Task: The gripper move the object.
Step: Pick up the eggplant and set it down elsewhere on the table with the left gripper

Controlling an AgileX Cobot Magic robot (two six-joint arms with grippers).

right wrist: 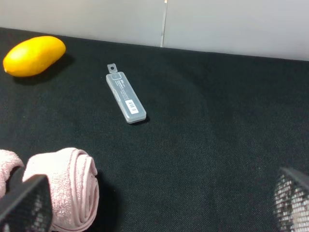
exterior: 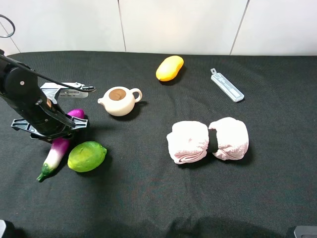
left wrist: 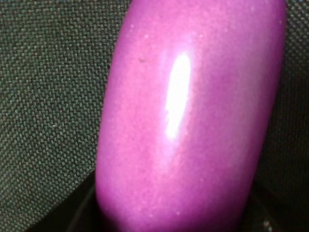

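- The left gripper, a black boxy claw on a black jointed arm, is pinched onto the middle of a glossy purple-and-white toy eggplant with a green stem.
- In the left wrist view the purple skin of the eggplant fills about half of the frame, with woven black cloth behind it. It is resting on the cloth.
- The eggplant sits at the near left of the black cloth-covered table, its stem end pointing toward the front-left.
- A green lemon-shaped toy fruit lies just beside the eggplant's pale half, crowding that side.
- A cream lidless teapot stands near, toward the back and right.
- Two rolled pink towels lie side by side, right of centre.
- A yellow toy mango and a flat grey plastic case lie close to the back edge, where the cloth meets a white wall.
- Bare cloth runs along the whole front and between the teapot and the towels.
- The right gripper has its fingers spread wide and holds nothing, near the towels.
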